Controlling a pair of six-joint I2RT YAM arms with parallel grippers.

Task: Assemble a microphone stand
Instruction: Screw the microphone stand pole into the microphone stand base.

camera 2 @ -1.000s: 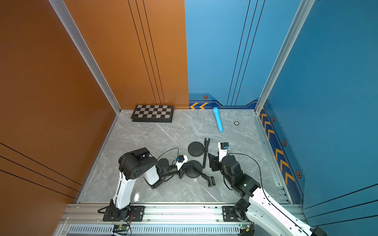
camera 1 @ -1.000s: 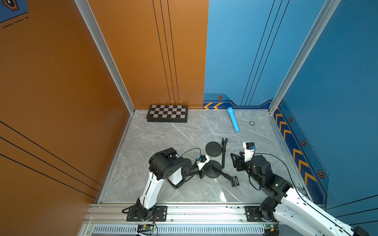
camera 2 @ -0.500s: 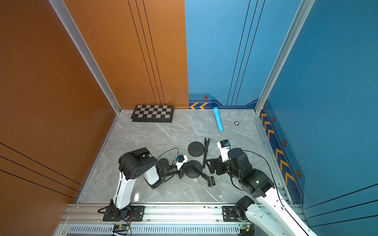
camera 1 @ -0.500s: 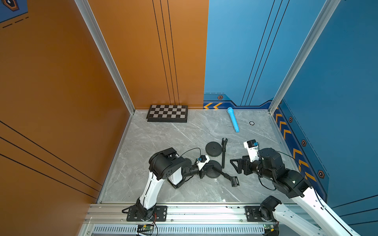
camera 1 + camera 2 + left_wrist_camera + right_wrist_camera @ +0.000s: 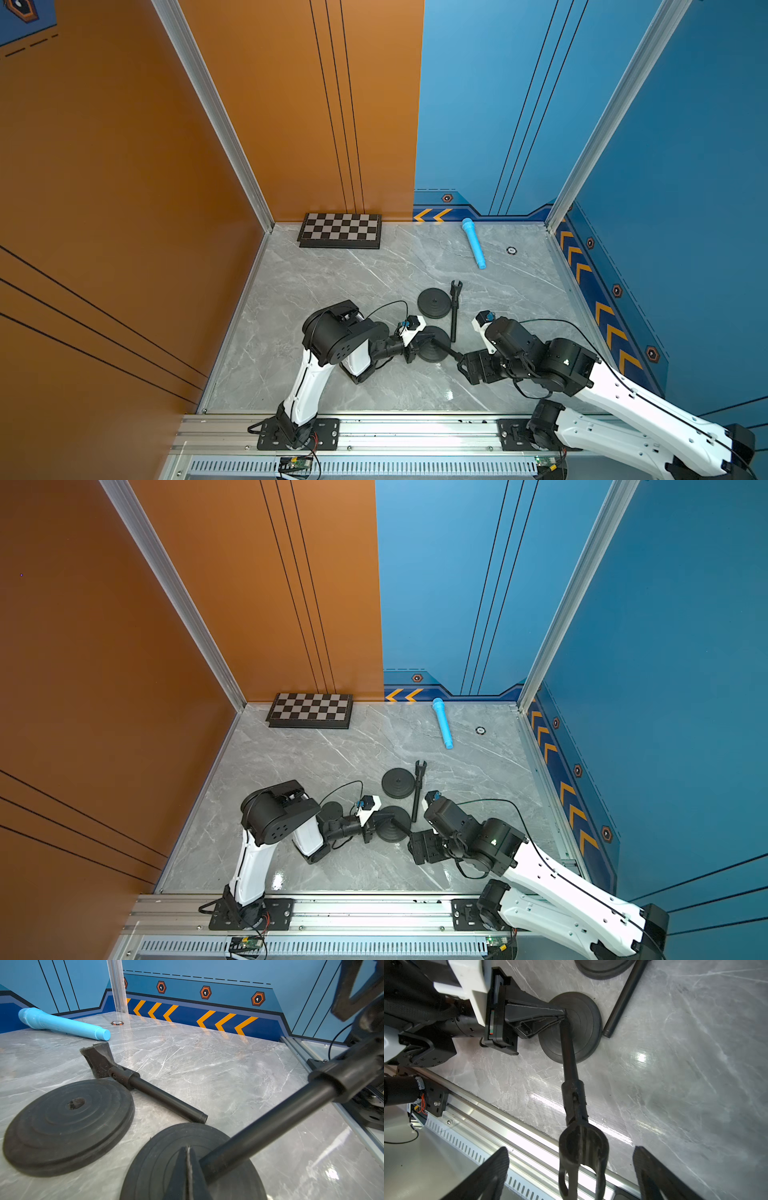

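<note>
We look into a booth where an orange wall (image 5: pixel 291 104) and a blue wall (image 5: pixel 478 104) close in a grey marbled table (image 5: pixel 332 291). The largest thing on the table is a checkerboard (image 5: pixel 340 230), lying flat against the foot of the orange wall. Closer to the arms we see two black round discs. The far base (image 5: pixel 434 303) lies flat with its threaded hole bare, and the near base (image 5: pixel 585 1028) sits just in front of it. The left gripper (image 5: pixel 564 1011) is clenched, its tips together and pressed on top of the near base at its middle. From that same spot a leaning pole (image 5: pixel 569 1053) rises, tilted toward the right arm. The clip (image 5: pixel 583 1147) at its upper end sits between the fingers of the right gripper (image 5: pixel 571 1151), which is released and spread wide, and neither finger touches the clip. A loose pole (image 5: pixel 454 311) lies flat just beside the far base. The blue microphone (image 5: pixel 473 243) lies well apart, near the blue wall. A small round chip (image 5: pixel 511 250) rests near it.
</note>
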